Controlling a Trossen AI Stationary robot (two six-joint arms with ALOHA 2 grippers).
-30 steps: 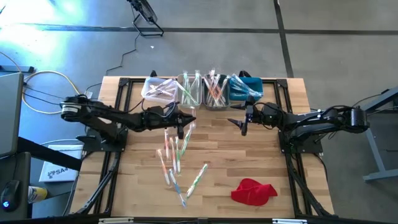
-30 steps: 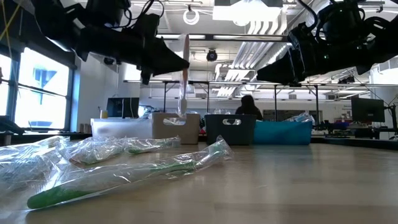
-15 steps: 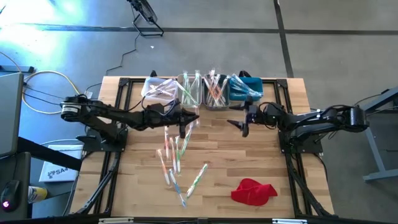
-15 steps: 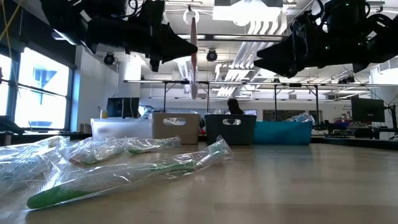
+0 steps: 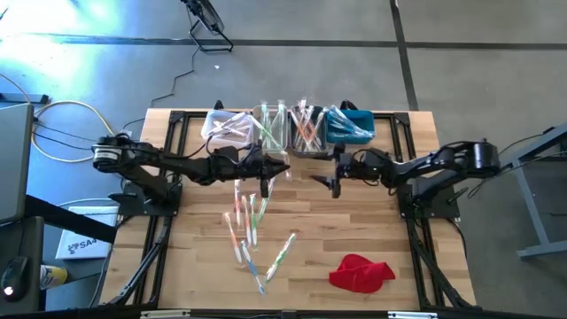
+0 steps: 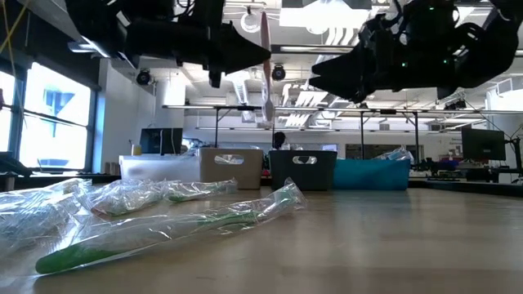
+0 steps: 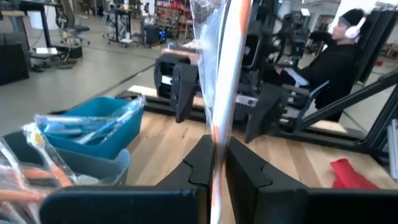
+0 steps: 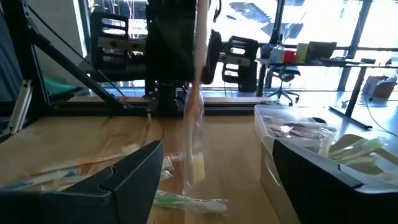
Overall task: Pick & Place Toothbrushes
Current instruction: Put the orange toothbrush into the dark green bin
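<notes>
My left gripper (image 5: 266,170) is above the table's middle, shut on one toothbrush (image 6: 265,77) in a clear wrapper, which stands upright in the air. My right gripper (image 5: 334,182) faces it from the table's right, level and wide open, a short way off. The right wrist view shows the held toothbrush (image 8: 196,106) ahead of my right gripper's spread fingers (image 8: 127,180), not between them. More wrapped toothbrushes (image 5: 250,226) lie loose on the wood near the table's middle, and one green one (image 6: 163,233) lies near the low camera. My left gripper pinches the wrapped toothbrush's handle (image 7: 216,149) between its two fingers (image 7: 200,163). The fingers come level from the table's left and lie across the brush. The brush stands upright, clear of the table, with more of it below the fingers than above.
Four small bins stand in a row at the far edge: white (image 5: 223,127), clear (image 5: 270,130), grey (image 5: 306,131) and blue (image 5: 351,124), each holding toothbrushes. A red cloth (image 5: 361,272) lies near the front right. A person (image 7: 339,53) sits beyond the table.
My left gripper has risen and gone a little toward the table's right, carrying the toothbrush higher, still upright. My right gripper has gone toward the table's left, nearer the held toothbrush, still wide open.
</notes>
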